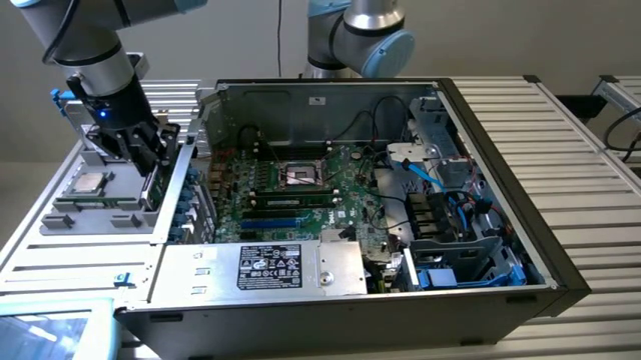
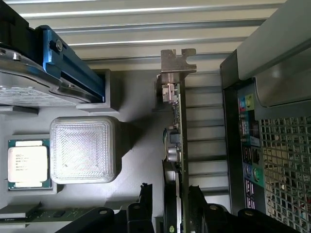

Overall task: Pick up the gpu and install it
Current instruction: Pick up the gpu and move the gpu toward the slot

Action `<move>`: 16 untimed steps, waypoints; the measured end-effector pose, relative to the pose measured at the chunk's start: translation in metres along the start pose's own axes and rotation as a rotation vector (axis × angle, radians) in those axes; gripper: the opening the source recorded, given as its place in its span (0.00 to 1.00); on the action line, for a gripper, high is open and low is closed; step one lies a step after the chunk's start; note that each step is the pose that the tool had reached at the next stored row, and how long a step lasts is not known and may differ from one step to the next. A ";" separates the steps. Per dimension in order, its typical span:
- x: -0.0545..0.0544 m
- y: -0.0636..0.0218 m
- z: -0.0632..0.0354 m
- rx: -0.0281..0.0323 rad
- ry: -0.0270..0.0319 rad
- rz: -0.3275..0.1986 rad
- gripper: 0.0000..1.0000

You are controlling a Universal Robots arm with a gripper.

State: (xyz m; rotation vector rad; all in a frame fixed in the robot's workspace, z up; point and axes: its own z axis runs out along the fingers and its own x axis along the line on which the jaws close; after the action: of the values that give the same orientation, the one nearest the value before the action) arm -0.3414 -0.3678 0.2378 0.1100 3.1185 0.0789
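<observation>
**Operator:** Where is your claw?

**Arm:** My claw [image 2: 170, 190] hangs in the left of the exterior view, a little above mid-height, over the grey parts tray [image 2: 131, 102]. The jaws stand wide, with one of my fingers [image 2: 198, 204] on each side of the gpu [image 2: 181, 131]. One finger sits just beside the card and the other stands apart from it. I am squeezing nothing.

**Operator:** And the gpu itself?

**Arm:** It stands on edge in its holder on the tray, with its silver bracket [image 2: 177, 60] at the end away from my fingers. It is just outside the computer case [image 1: 300, 112], near the case's outer wall. Further out on the tray are a white ribbed block [image 2: 82, 150], a processor chip [image 2: 27, 162], a memory stick [image 2: 43, 213] and a drive with a blue rail [image 2: 73, 63].

**Operator:** So how far along are you?

**Arm:** Early, I'd say. I am lined up around the card, but it is not gripped and not lifted. In the middle of the exterior view the motherboard [image 1: 300, 199] lies open in the case, and its blue slot [image 1: 269, 223] looks bare to me. Both the pick-up and the install are left to do.
</observation>
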 end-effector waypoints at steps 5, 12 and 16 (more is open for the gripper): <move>0.000 0.0002 -0.0011 0.0002 0.0019 0.000 0.44; 0.000 0.0004 -0.0048 0.0111 0.0011 0.000 0.44; -0.001 0.0007 -0.0050 0.0166 -0.0043 -0.001 0.44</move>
State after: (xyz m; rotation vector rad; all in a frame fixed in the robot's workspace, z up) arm -0.3409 -0.3674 0.2428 0.1095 3.1153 0.0527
